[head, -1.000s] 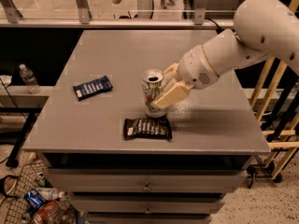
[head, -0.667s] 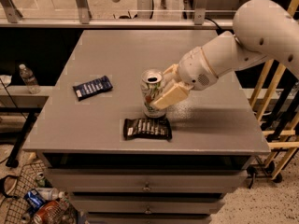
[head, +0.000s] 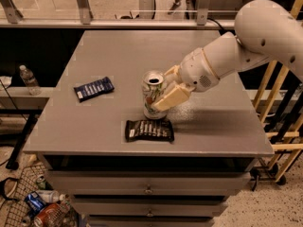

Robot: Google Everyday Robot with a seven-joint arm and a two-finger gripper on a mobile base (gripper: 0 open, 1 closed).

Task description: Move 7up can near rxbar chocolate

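Item, far left of frame: a water bottle (head: 29, 79) on a low ledge off the surface (head: 118, 51), no part of my job. Item, left of centre: a dark blue bar (head: 93, 88), lying flat, the wrong wrapper and so left alone. Item, centre: the 7up can (head: 151, 94), upright with its open top showing, just behind the rxbar chocolate (head: 149, 130), which lies flat near the front edge; I judge the can already near enough for the task. Whether its base rests on the surface or hangs a hair above, I cannot tell. Item, just right of the can: my end effector (head: 161, 90), its two fingers (head: 171, 97) opening to let go of the can, one across the front and one behind. The rear finger is mostly hidden by the can. Item, right: my arm (head: 246, 41), cut off by the upper right edge of the frame.
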